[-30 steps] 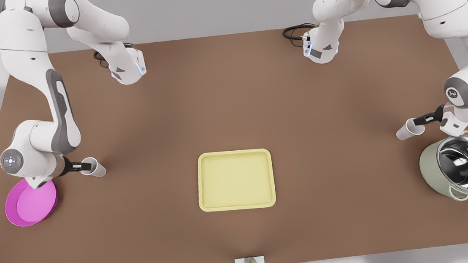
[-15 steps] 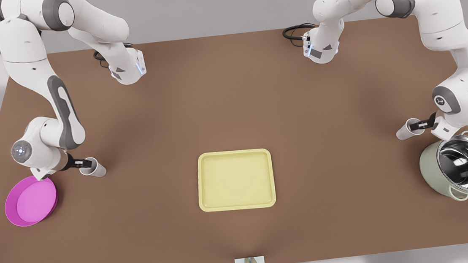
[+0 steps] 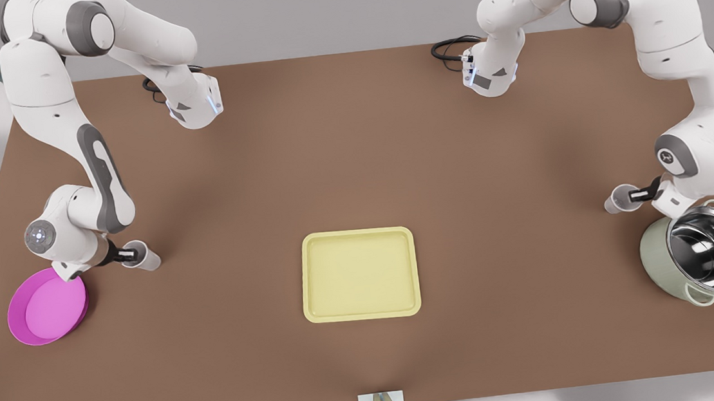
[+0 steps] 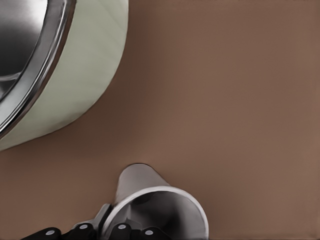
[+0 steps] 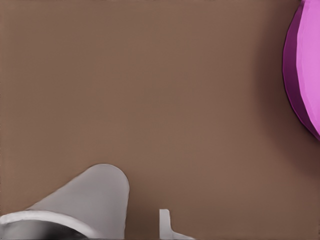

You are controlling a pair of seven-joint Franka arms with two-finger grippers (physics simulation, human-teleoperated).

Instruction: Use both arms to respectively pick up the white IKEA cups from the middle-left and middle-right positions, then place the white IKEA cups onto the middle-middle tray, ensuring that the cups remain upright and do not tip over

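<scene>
Beside the green pot (image 3: 701,257) (left end effector (image 3: 635,192)) and magenta dish (image 3: 47,306) (right end effector (image 3: 127,253)), the left clamps a cup's rim and the right is still open around one.

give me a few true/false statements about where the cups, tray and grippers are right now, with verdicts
1. The tray holds both cups. False: it holds neither cup.
2. The left gripper is at the cup beside the green pot. True.
3. The right gripper is at the cup near the magenta dish. True.
4. The cup by the pot lies tipped on its side. False: it stands upright on the table.
5. The cup by the dish sits inside the dish. False: it stands beside it.
</scene>
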